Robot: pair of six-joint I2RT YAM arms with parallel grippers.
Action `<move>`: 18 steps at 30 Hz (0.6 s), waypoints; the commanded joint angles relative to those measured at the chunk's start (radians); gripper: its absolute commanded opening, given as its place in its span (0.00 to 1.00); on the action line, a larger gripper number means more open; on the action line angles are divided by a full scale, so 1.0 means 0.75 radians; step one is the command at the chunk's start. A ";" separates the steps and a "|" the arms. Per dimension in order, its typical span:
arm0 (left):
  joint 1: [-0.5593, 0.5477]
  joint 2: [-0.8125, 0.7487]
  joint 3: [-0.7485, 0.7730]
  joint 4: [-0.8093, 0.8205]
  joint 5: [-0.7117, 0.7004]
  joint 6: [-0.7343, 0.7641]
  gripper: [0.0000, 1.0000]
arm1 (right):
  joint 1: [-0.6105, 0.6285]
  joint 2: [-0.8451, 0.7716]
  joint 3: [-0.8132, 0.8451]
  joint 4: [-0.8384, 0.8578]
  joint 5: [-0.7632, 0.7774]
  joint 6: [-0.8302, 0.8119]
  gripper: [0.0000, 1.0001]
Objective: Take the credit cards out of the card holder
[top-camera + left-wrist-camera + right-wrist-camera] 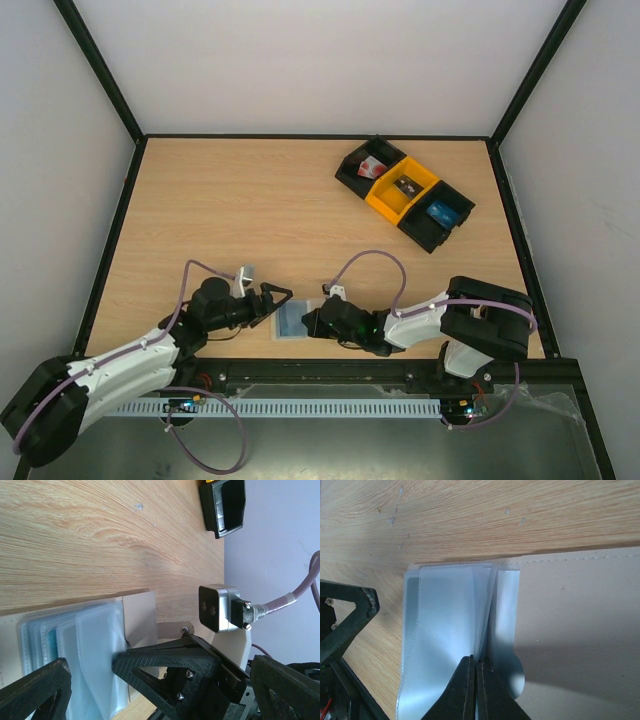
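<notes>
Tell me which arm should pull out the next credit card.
Left. The left claw is open at the card holder's edge, where a blue credit card shows inside a pocket. The right claw is shut on one of the holder's leaves, so it likely serves best as anchor.

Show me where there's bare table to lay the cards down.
Free: the broad table stretch from the left edge to the bins, beyond both arms; also the right side between the bins and the right arm. Crowded: the near middle, where left gripper and right gripper flank the card holder.
</notes>
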 commanded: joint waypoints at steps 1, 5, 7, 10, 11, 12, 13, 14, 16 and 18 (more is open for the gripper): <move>-0.011 0.064 -0.009 0.125 0.049 0.008 0.98 | 0.010 0.001 -0.031 0.023 0.013 0.020 0.02; -0.013 0.108 0.011 0.081 0.029 0.037 0.98 | 0.010 0.018 -0.024 0.025 0.007 0.021 0.02; -0.016 0.115 0.007 0.084 0.024 0.037 0.98 | 0.011 0.019 -0.021 0.024 0.005 0.020 0.02; -0.019 0.112 0.006 0.077 0.011 0.042 0.98 | 0.010 0.020 -0.021 0.019 0.005 0.017 0.02; -0.021 0.113 0.004 0.073 0.007 0.043 0.98 | 0.010 0.022 -0.021 0.018 0.005 0.017 0.02; -0.022 0.113 0.002 0.074 0.005 0.042 0.99 | 0.010 0.021 -0.021 0.018 0.005 0.017 0.02; -0.022 0.115 -0.002 0.077 0.004 0.041 0.99 | 0.010 0.022 -0.021 0.018 0.005 0.017 0.02; -0.022 0.119 -0.003 0.081 0.003 0.040 0.99 | 0.010 0.022 -0.020 0.018 0.005 0.015 0.02; -0.022 0.127 -0.001 0.090 0.009 0.039 0.99 | 0.010 0.026 -0.020 0.019 0.005 0.015 0.02; -0.023 0.134 -0.001 0.097 0.011 0.038 0.99 | 0.010 0.030 -0.017 0.021 0.003 0.015 0.02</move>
